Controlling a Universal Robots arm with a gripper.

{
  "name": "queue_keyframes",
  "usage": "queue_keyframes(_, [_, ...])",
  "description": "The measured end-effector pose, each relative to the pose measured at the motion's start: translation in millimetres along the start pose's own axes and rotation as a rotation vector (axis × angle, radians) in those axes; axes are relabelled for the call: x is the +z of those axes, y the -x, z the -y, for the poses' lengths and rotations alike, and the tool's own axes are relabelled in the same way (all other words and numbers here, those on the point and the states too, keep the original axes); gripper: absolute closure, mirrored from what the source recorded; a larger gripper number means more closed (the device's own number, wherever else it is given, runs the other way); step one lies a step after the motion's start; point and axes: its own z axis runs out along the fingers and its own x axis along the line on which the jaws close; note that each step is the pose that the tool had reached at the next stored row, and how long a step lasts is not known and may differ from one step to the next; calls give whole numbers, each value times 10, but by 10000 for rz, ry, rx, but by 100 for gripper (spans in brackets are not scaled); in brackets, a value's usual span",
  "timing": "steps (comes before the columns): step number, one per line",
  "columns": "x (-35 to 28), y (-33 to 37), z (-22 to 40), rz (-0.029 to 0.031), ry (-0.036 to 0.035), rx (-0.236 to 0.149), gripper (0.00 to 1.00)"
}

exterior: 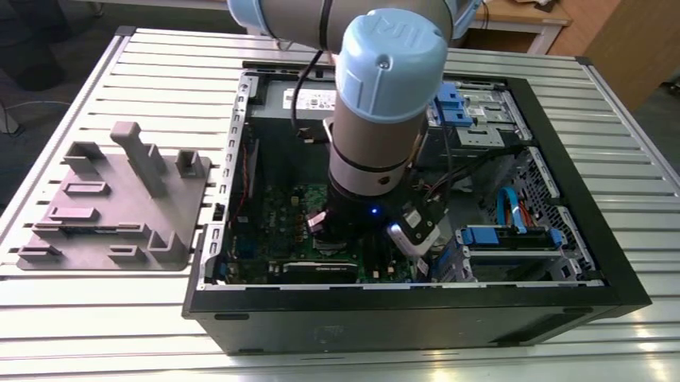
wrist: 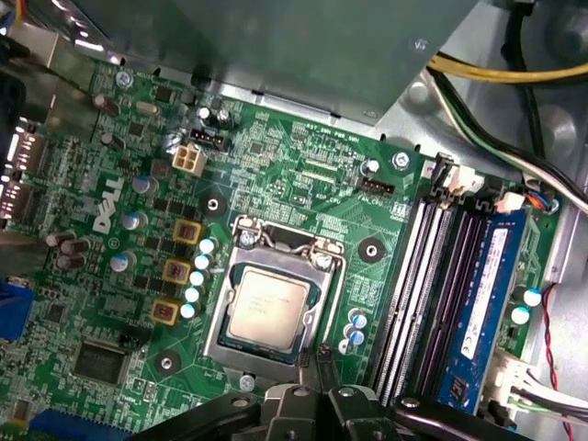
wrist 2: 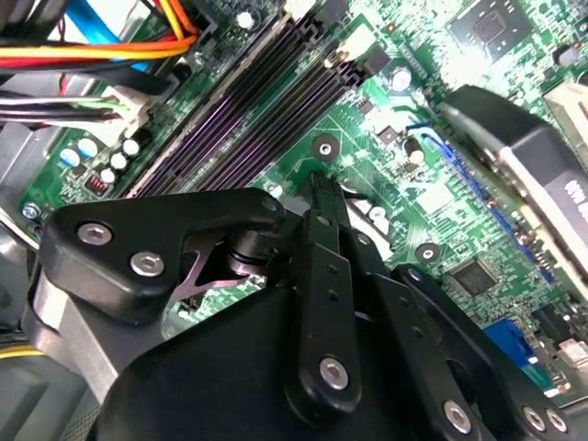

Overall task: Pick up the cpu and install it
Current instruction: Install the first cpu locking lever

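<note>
Cpu sits flat in the mobo socket w/ the gripper right above its edge, jaws shut tbh.

- In the exterior view the arm covers the middle of the motherboard inside the computer case.
- In the second wrist view the gripper linkage hides the board beneath it.
- In the first wrist view the picture's edge cuts the gripper off just beside the socket holding the cpu.
</note>
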Motion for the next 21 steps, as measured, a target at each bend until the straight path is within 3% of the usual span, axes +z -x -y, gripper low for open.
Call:
queue_keyframes(13, [43,40,44,4,10,-19,89])
queue_keyframes(21, [29,41,47,5,12,-23,89])
